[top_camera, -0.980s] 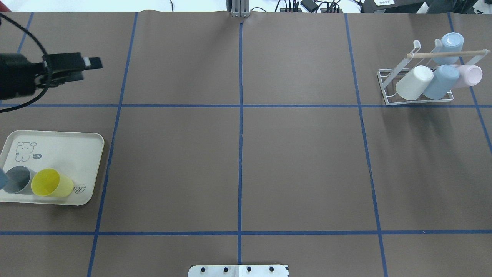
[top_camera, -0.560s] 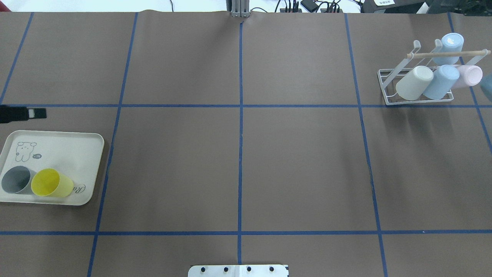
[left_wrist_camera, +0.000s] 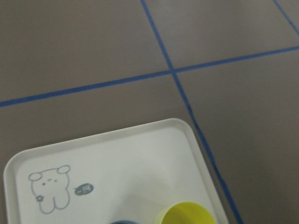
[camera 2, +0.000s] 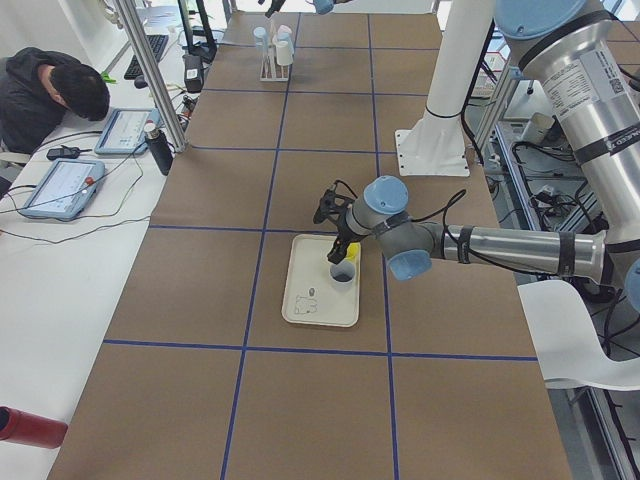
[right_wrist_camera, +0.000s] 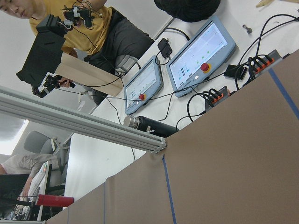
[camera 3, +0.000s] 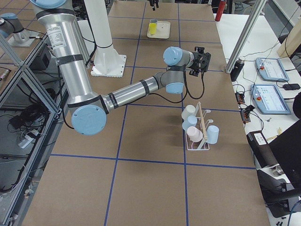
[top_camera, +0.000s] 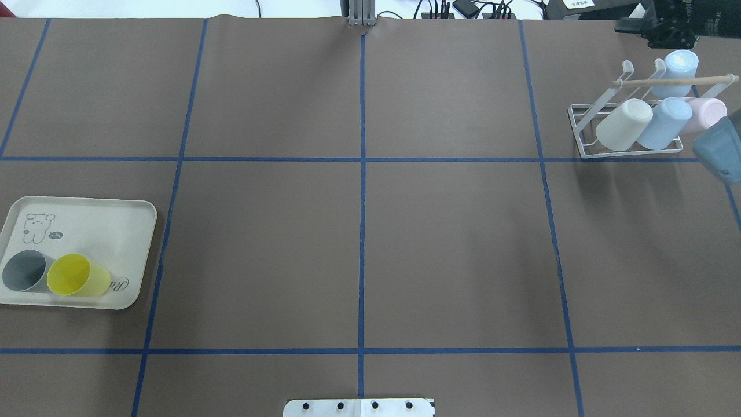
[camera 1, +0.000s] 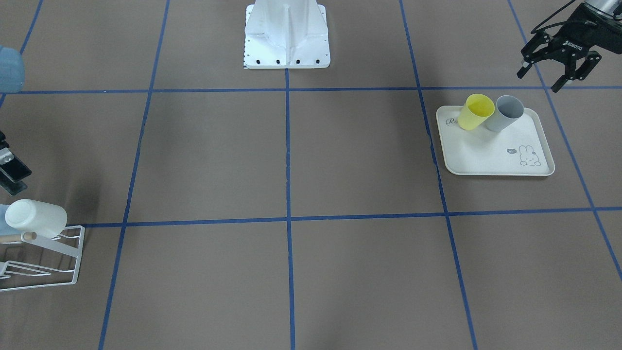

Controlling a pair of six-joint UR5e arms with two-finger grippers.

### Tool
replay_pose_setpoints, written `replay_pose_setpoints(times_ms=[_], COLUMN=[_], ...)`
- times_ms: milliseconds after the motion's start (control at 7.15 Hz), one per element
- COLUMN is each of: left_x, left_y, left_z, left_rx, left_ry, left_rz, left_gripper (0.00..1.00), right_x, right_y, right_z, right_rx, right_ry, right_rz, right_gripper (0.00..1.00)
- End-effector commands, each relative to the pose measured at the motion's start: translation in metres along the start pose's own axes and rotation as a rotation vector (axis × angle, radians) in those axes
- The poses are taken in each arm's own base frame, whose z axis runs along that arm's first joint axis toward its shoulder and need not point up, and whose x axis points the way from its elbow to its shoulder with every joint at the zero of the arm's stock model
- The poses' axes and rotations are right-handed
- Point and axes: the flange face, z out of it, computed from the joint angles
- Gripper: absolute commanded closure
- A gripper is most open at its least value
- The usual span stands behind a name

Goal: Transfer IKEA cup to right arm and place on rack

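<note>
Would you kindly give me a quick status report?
Left pincer open, empty, near tray. Right pincer near rack, open, empty. Yellow cup, grey cup on tray, ungrasped. Nothing lies between.

Cream rabbit-print tray (top_camera: 98, 231) on brown gridded table (top_camera: 260, 243); black flask (right_wrist_camera: 149, 125) near tablet (right_wrist_camera: 145, 86).
</note>
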Motion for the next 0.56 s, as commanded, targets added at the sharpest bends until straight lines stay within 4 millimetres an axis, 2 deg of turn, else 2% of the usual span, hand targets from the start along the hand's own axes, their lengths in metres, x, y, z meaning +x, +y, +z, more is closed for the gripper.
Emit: replay_pose_setpoints(times_ms=[0,420], left_x=[-0.006,-0.019], left_y=[0.005,0.003], left_z=[0.026,0.083], left_rx=[-0.111,-0.179], left_ry=[-0.053,-0.056], left_rz=[0.017,0.025], left_gripper=[0.00,0.00], right_x=[0.000,0.000], right_y=[0.006,0.020], right_z=[0.003,0.014], right_rx=[-0.013,-0.042], right_ry=[-0.002,0.001], right_rz=[0.016,0.026], right_gripper=[0.00,0.00])
